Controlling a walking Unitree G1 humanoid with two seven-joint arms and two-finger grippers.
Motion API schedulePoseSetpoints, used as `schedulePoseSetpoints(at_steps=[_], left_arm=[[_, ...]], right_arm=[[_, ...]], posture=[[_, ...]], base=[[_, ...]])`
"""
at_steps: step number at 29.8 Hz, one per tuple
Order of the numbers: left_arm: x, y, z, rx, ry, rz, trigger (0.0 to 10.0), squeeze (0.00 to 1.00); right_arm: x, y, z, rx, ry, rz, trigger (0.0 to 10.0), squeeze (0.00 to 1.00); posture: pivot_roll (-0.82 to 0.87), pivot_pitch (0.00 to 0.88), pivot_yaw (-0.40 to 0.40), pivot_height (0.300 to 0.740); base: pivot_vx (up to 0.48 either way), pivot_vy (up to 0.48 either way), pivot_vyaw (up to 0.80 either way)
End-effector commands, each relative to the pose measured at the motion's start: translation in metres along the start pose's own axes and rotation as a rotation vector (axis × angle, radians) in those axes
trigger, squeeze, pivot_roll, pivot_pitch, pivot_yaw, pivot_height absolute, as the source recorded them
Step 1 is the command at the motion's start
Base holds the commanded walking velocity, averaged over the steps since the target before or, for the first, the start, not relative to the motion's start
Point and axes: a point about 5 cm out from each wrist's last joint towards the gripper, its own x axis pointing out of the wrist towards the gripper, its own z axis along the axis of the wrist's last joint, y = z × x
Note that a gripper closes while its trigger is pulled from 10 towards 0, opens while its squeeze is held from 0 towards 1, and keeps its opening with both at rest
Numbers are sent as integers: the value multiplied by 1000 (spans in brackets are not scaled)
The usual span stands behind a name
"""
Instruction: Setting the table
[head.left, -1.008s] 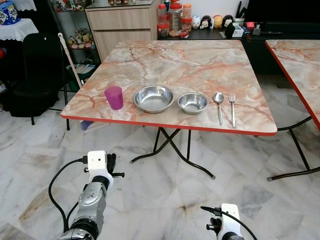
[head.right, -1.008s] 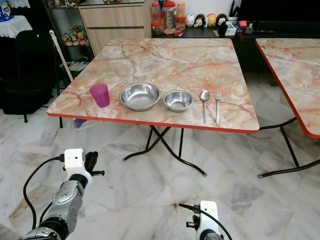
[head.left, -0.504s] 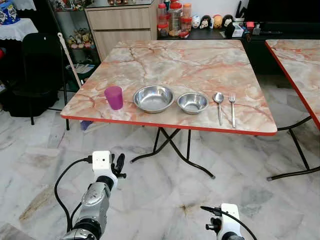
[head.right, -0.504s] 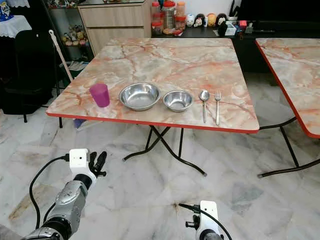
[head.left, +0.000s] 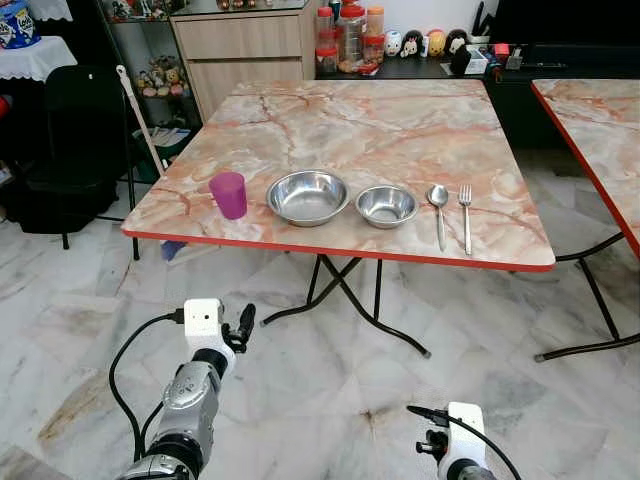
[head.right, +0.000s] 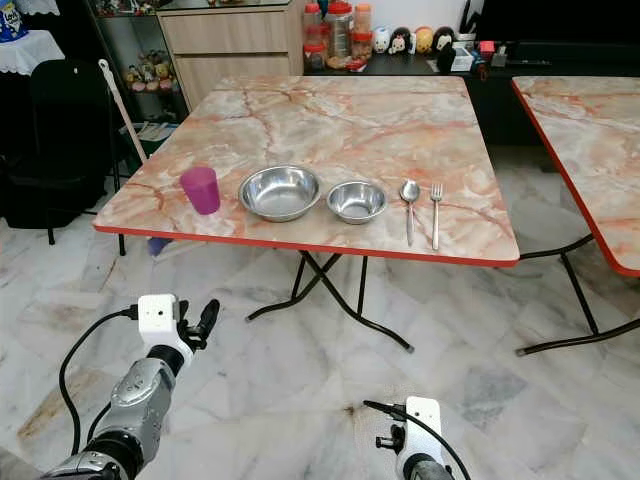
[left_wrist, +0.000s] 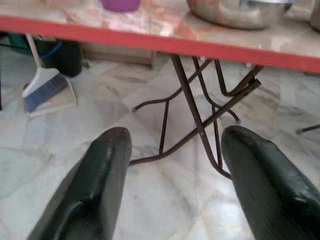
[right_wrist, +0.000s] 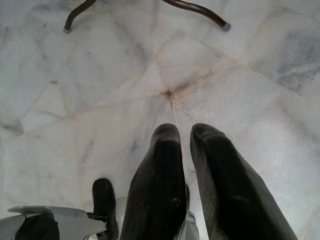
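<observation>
The left arm (head.left: 185, 410) is raised forward and low, its silver forearm angled upward, with the left gripper (left_wrist: 175, 150) pointing ahead, its two black fingers (left_wrist: 100, 180) spread wide apart. The right arm (head.right: 420, 462) sits lower, with the right gripper (right_wrist: 185, 135) aimed downward, fingers nearly together.

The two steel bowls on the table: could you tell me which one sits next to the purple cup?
The larger steel bowl sits beside the purple cup; the smaller bowl lies beside the spoon.
</observation>
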Motion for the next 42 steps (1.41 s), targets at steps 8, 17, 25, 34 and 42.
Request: schedulePoseSetpoints(at_steps=[8, 17, 25, 34, 42], left_arm=[[10, 7, 22, -14, -86, 35, 10000, 0], [10, 8, 23, -23, -87, 49, 10000, 0], [12, 8, 26, -30, -100, 56, 10000, 0], [15, 8, 32, -42, -127, 70, 10000, 0], [16, 13, 39, -34, -146, 66, 10000, 0]], right_arm=[[1, 2, 2, 1, 6, 4, 10000, 0], [1, 3, 2, 15, 6, 1, 10000, 0], [2, 5, 1, 3, 23, 7, 10000, 0], [1, 5, -1, 8, 25, -3, 10000, 0], [2, 7, -2, 22, 30, -10, 10000, 0]], posture=[[5, 0, 55, 714], [-2, 0, 58, 714], [3, 0, 58, 714], [6, 0, 70, 714], [9, 0, 82, 714]], base=[[0, 0, 0], [184, 0, 0], [322, 0, 0], [382, 0, 0], [383, 0, 0]])
